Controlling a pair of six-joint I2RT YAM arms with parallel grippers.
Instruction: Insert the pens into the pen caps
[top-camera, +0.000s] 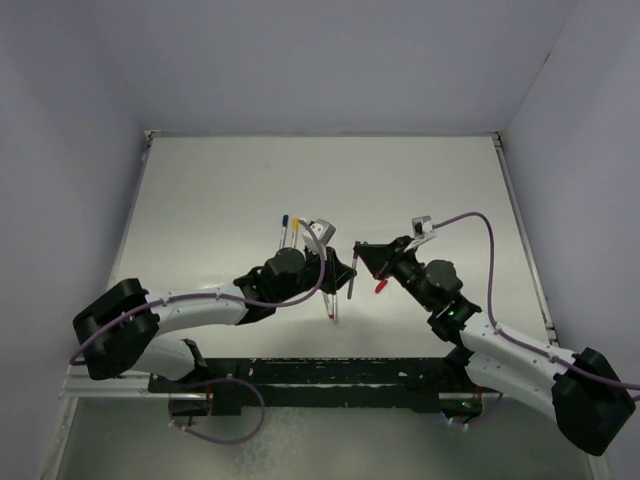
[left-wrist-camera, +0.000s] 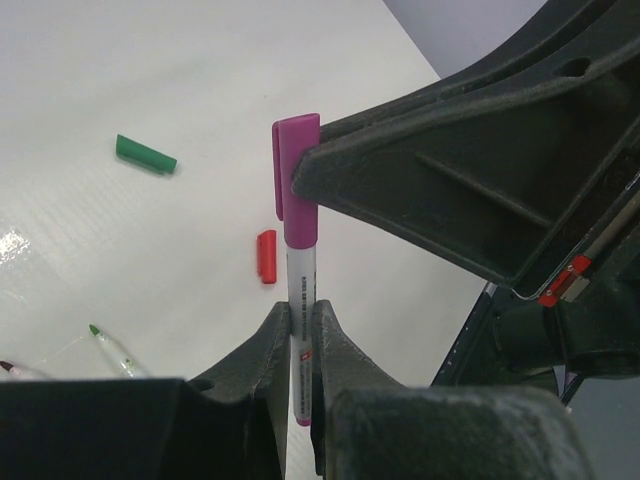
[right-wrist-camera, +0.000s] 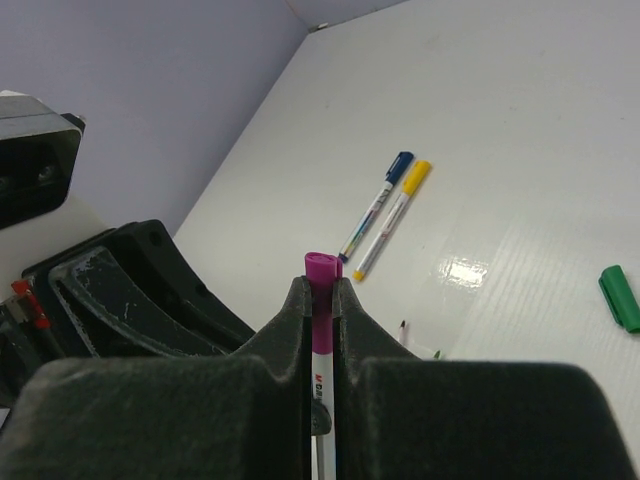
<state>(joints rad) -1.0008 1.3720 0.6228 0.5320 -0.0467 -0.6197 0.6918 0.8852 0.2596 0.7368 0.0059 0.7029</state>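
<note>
Purple stubby plastic cap (left-wrist-camera: 297, 180) tops thin white pen (left-wrist-camera: 301, 285) mid-frame; right fingers (left-wrist-camera: 420, 170) pinch the cap, left fingers (left-wrist-camera: 338, 352) clamp its barrel.

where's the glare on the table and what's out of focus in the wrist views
Right wrist: glare patch on the table near the yellow-capped pen, its own fingers soft. Left wrist: glare at the far left edge, green cap sharp, fingers blurred.
</note>
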